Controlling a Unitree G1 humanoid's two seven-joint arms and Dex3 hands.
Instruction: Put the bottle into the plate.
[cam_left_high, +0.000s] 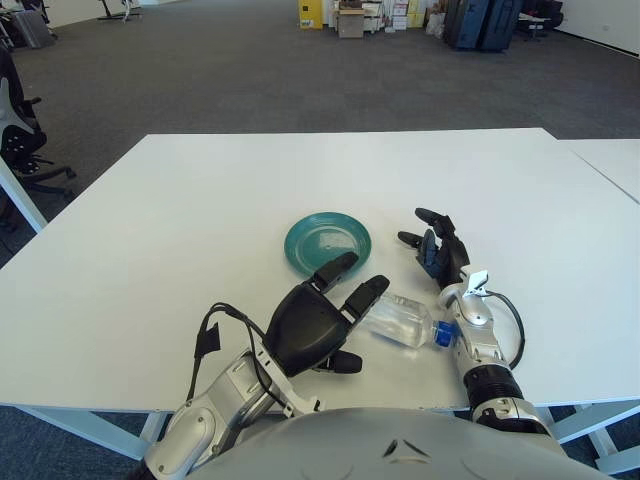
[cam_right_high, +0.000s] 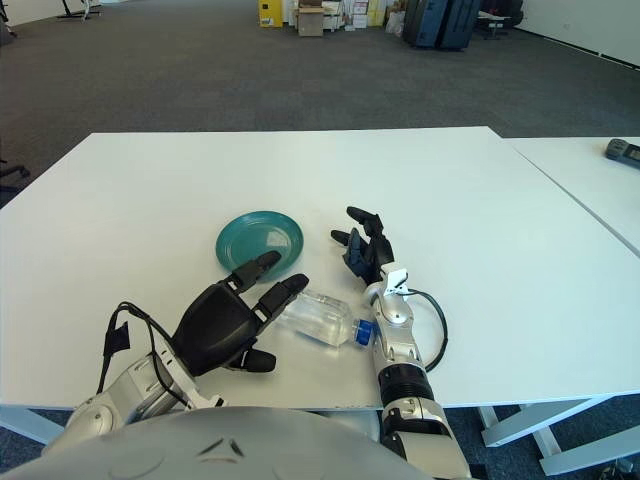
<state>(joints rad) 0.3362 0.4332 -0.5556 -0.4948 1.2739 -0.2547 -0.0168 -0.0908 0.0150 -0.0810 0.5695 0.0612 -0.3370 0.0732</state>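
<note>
Nothing is delivered yet: the bottle (cam_left_high: 403, 321) lies on its side on the tabletop (cam_left_high: 180, 220), short of the empty plate (cam_left_high: 327, 243), with the left hand (cam_left_high: 318, 318) spread beside it, ungrasped, and the right hand (cam_left_high: 436, 247) relaxed, holding nothing, to its right.

A clear plastic bottle (cam_left_high: 403, 321) with a blue cap lies on the plain white tabletop (cam_left_high: 180, 220) near a round teal plate (cam_left_high: 327, 243); both robot hands are black with silver forearms.
</note>
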